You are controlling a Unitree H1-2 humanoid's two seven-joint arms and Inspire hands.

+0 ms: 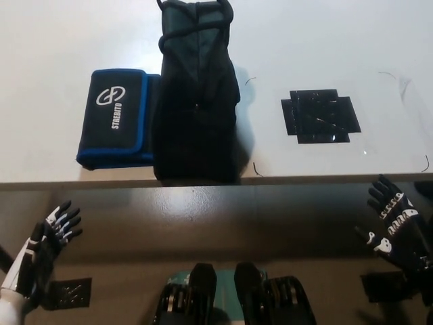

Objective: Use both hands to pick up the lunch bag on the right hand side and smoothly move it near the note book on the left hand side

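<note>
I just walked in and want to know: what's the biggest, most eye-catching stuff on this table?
The tall black fabric lunch bag with looped handles stands in the middle of the white table. Right against its left side lies a black notebook with a blue edge and white logo, and a patch of black tape sits apart on its right. Below the table edge, the white left hand and black right hand are both open.
</note>
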